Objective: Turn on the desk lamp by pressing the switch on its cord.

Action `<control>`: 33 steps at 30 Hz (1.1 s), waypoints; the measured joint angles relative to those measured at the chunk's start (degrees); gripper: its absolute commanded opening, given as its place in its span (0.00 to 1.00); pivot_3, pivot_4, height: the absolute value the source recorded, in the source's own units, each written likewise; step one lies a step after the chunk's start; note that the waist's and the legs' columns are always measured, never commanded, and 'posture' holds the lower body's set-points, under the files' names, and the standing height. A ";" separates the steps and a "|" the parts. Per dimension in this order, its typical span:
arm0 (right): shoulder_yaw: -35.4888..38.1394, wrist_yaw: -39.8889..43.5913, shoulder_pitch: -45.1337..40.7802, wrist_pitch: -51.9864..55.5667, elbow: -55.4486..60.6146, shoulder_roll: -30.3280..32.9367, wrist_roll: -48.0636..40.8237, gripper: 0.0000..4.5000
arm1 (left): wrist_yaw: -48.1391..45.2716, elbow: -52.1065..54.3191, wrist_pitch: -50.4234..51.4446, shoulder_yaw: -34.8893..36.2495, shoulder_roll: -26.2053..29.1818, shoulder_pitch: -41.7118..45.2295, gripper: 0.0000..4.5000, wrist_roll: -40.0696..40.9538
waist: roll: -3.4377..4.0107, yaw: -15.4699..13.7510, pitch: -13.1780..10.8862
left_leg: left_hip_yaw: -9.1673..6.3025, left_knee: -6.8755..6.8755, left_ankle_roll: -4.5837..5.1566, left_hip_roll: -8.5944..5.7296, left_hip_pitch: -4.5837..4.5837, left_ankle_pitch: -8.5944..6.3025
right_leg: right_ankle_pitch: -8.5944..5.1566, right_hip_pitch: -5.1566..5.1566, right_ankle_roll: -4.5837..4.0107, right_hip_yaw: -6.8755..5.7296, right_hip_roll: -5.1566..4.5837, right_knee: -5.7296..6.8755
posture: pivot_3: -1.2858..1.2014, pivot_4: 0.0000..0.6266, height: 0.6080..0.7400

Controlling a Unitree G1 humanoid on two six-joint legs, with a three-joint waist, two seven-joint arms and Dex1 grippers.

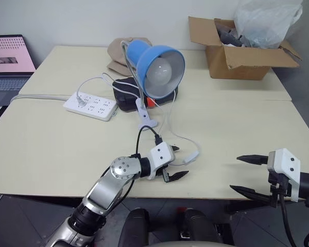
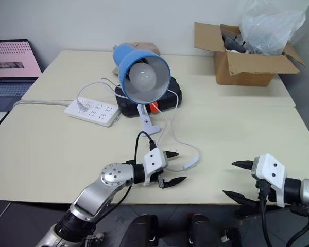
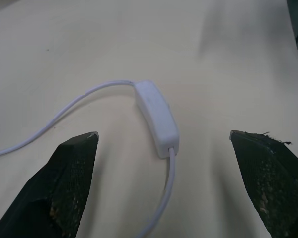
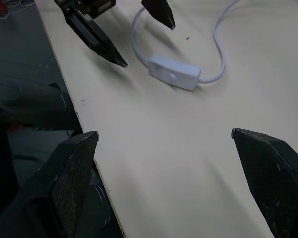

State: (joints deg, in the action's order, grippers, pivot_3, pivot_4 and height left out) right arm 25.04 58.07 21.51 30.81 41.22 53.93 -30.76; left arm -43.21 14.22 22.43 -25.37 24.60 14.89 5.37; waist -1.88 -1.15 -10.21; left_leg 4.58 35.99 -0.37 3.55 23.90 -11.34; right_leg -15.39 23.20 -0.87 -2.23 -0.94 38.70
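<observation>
Small white oblong switch [image 3: 157, 119] lies flat on the desk [image 1: 51, 149] near its front edge, thin white cord [image 3: 64, 111] curling off both ends. Left claw [image 1: 173, 162] spread wide just beside it, right claw [image 1: 250, 175] spread too.

The left arm [image 1: 105, 188] is a silver-grey metal tube ending at a round silver wrist joint [image 1: 122, 168] with small dark screw holes, then a black collar and a boxy white housing, with a thin black cable [image 1: 144, 135] looping up from the wrist and plugging into its top. The left gripper [image 1: 176, 161] carries two black, pointed, claw-like fingers [image 3: 64, 183] whose inner faces look rough and scuffed. The right gripper [image 1: 244, 174] has the same white block, black bracket, black cable and black tapered fingers [image 4: 268, 173] with a woven sheen.
</observation>
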 measured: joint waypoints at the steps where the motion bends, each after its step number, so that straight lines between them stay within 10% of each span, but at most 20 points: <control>1: 0.03 -0.57 -0.05 0.29 0.43 -0.14 -0.07 1.00 | 0.11 -1.69 -0.09 -0.63 -0.71 0.85 0.99 -0.88 | 0.00 -0.03 0.00 | -0.01 0.01 0.00 -0.01 0.00 0.00 | 0.00 0.00 0.00 -0.01 0.00 0.01 | 0.52 0.24 1.00; 9: 0.22 -2.04 -0.11 2.27 2.58 -0.47 -0.96 1.00 | 1.77 -6.49 0.04 -1.89 -4.49 3.14 0.99 -3.98 | -0.01 -0.04 0.00 | -0.03 0.04 0.00 -0.01 0.02 0.00 | 0.01 -0.01 0.01 -0.01 0.00 0.02 | 0.52 0.24 1.00; 27: 0.59 -3.63 -2.10 3.78 3.52 -0.36 -1.97 1.00 | 2.08 -8.23 0.76 -1.88 -6.21 3.84 0.16 -5.02 | -0.02 -0.03 0.01 | -0.07 0.08 0.01 -0.03 0.01 0.01 | 0.03 -0.02 0.05 -0.01 0.00 0.05 | 0.52 0.24 1.00; 33: 0.11 -5.05 -2.74 4.91 3.52 -0.36 -1.97 1.00 | 0.92 -9.72 -0.48 -1.86 -6.47 4.73 0.09 -4.99 | -0.02 -0.04 0.01 | -0.06 0.08 0.01 -0.04 0.02 0.01 | 0.03 -0.02 0.05 0.00 0.00 0.04 | 0.52 0.24 1.00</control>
State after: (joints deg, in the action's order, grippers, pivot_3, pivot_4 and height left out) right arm 25.15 53.01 18.77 35.72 44.74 53.57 -32.73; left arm -42.29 4.51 21.95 -27.23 18.13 19.62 0.38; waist -1.90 -1.19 -10.20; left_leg 4.51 36.07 -0.37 3.51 23.92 -11.33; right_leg -15.36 23.18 -0.82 -2.24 -0.94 38.74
